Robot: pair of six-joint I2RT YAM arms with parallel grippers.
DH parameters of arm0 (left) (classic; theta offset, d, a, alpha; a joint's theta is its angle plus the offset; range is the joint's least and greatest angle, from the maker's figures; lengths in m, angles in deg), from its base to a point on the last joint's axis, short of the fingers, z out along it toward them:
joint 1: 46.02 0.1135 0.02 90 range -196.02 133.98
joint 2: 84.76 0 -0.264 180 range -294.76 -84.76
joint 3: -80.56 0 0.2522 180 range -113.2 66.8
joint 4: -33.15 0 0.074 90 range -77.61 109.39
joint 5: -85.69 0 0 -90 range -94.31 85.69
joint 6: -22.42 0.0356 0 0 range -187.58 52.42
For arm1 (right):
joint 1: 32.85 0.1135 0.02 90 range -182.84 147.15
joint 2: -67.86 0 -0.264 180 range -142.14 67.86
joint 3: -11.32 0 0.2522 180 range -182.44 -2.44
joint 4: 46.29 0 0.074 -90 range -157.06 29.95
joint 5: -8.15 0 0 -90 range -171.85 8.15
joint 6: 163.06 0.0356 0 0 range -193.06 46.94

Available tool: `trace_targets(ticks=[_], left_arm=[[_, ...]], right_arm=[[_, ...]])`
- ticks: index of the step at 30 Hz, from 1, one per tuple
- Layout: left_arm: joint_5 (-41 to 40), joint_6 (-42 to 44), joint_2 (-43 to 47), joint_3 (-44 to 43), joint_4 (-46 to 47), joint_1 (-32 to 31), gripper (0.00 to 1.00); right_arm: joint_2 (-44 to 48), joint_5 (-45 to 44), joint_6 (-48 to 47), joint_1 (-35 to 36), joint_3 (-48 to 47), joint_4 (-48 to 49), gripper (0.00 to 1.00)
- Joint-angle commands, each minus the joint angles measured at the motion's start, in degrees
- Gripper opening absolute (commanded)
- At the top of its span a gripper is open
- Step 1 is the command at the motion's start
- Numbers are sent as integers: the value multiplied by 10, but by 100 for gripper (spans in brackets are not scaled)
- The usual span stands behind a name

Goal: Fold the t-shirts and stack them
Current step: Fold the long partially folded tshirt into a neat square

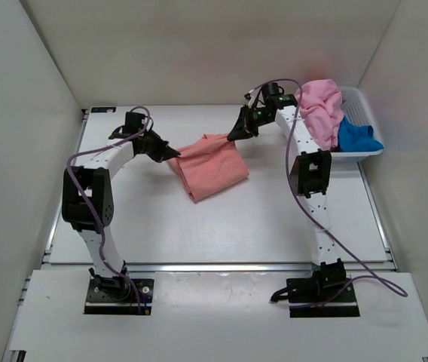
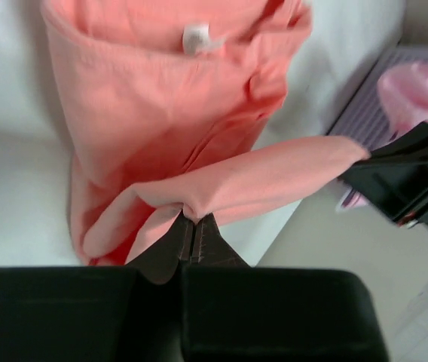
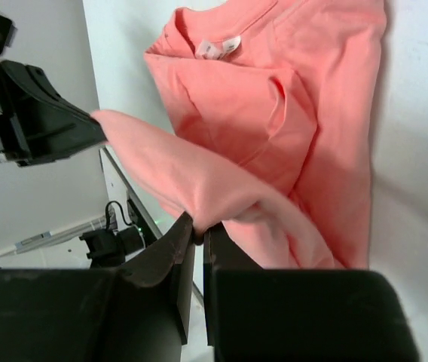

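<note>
Salmon shirt [image 1: 210, 170] sits mid-table, between the two arms, most of it lying flat on the white table [image 1: 199, 226] as a long, partly folded panel set at a slant. Cloth is soft and plain, creased, with one sleeve layer doubled over the body. The collar end carries a small white label [image 2: 196, 36]. One edge is lifted off the surface and pulled into a band that spans from one arm to the other. Left gripper [image 1: 170, 153] has its jaws pressed together on the left end of that band, cloth bunched right at the tips. Right gripper [image 1: 233, 137] is pinching the right end the same way, tips closed on a fold of fabric. Count: three shirts, one basket, two arms. White plastic basket [image 1: 359, 99] stands at the far right of the table, against the right wall. It holds the other two shirts. Pink shirt [image 1: 321, 109] is heaped at the basket's left end, piled above the rim and draping over it, near the right arm's wrist. Blue shirt [image 1: 357, 136] is crumpled at the near end, partly over the near rim. Both are unfolded, touching each other, well apart from the salmon one.
</note>
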Motion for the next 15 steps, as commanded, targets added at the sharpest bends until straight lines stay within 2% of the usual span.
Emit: trace_targets(ticks=[1,3,5,6,8,10,12,15], left_arm=[[-61,-2,-4,-48,24,33,0],[-74,-2,-15,-56,29,42,0],[-83,-1,-22,-60,39,44,4],[-89,-1,-29,-60,42,47,10],[-76,-5,-45,-48,63,47,13],[-50,-7,-58,-41,94,48,23],[-33,-20,-64,-27,151,51,31],[-22,-48,-51,10,236,58,40]], right_arm=[[-33,15,20,8,-72,-24,0],[-32,18,31,10,-61,28,0],[-30,29,56,17,-47,89,0],[-28,30,71,18,-28,124,0],[-24,30,88,22,-10,179,4],[-25,20,101,23,-8,223,13],[-31,-3,90,25,-24,235,37],[-24,-48,67,24,-62,236,57]])
